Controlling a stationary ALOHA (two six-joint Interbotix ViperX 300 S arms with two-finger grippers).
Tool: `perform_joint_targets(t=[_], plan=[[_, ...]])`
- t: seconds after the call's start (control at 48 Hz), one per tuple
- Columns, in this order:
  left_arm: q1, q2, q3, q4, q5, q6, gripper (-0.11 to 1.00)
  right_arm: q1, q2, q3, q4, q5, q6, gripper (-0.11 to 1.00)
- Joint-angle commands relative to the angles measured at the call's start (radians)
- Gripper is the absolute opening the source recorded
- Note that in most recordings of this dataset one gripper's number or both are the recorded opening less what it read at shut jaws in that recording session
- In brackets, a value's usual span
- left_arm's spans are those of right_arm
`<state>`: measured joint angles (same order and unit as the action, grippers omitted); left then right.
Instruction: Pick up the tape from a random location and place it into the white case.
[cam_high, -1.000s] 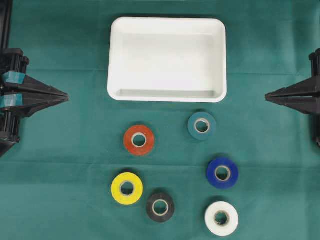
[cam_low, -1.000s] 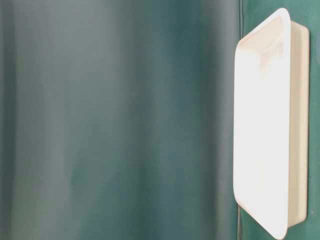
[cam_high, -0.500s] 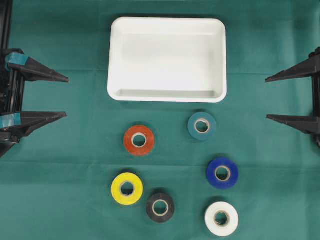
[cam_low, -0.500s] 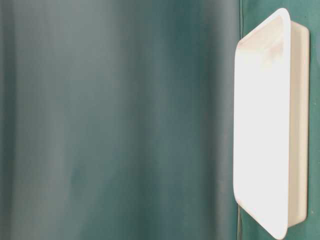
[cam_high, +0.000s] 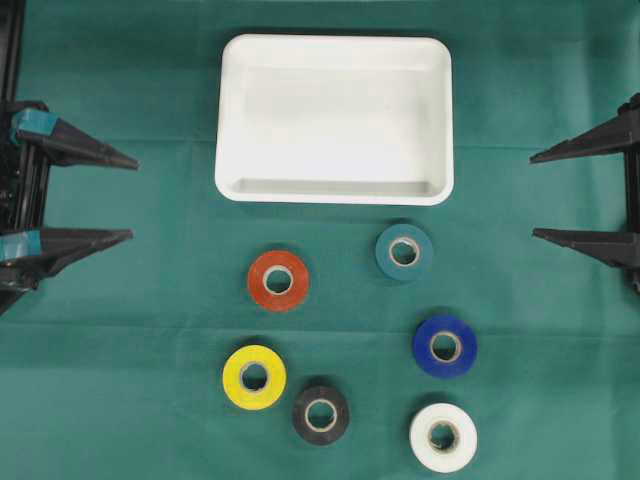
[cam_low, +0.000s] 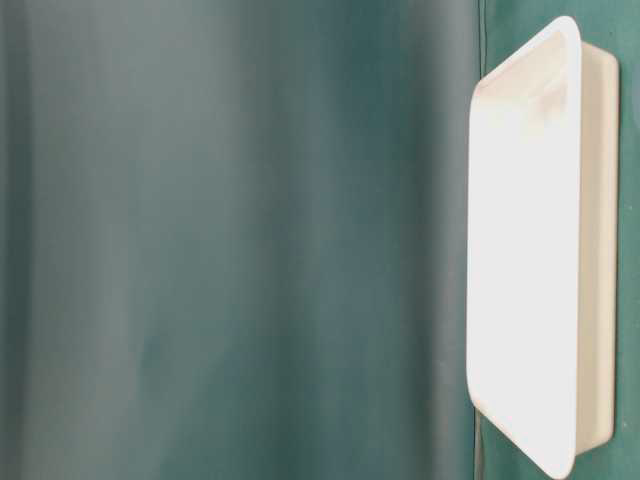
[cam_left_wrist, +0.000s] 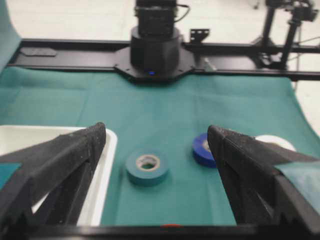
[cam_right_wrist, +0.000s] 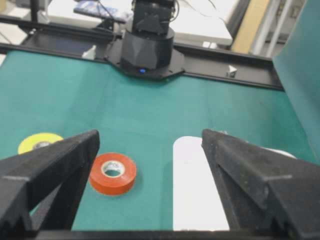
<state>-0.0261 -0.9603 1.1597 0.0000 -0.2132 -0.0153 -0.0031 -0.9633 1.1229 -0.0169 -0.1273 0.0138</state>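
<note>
Lying flat, white case (cam_high: 334, 190) long-axis left-right

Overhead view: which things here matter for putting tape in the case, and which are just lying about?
Job:
- white case, nothing in it
- six tape rolls on the cloth: orange, teal, blue, yellow, black, white
- left gripper and right gripper, both open

Lying about:
- only the green cloth underneath

Six rolls of tape lie below the white case (cam_high: 334, 55): one each orange (cam_high: 278, 280), teal (cam_high: 404, 251), blue (cam_high: 444, 346), yellow (cam_high: 254, 377), black (cam_high: 321, 414), white (cam_high: 443, 437). One case. Two grippers flank it.
</note>
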Motion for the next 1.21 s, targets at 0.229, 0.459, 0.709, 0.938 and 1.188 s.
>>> perform_joint_targets(t=[0.229, 0.459, 0.709, 0.938, 1.188], plan=[[-0.069, 0.008, -0.031, 0.0, 0.021, 0.002, 0.96, -0.003, 0.012, -0.028, 0.0, -0.003, -0.002, 0.91], [-0.069, 0.009, -0.032, 0.0, 0.023, 0.002, 0.96, -0.002, 0.017, -0.031, 0.0, -0.003, -0.002, 0.91], [-0.069, 0.092, -0.072, 0.0, 0.009, 0.005, 0.96, -0.002, 0.028, -0.037, -0.002, -0.003, -0.002, 0.91], [-0.067, 0.239, -0.163, 0.0, 0.003, 0.015, 0.96, -0.002, 0.041, -0.046, 0.0, -0.003, -0.002, 0.9], [-0.067, 0.371, -0.249, 0.0, -0.052, 0.012, 0.96, -0.003, 0.044, -0.048, 0.0, -0.003, -0.002, 0.9]])
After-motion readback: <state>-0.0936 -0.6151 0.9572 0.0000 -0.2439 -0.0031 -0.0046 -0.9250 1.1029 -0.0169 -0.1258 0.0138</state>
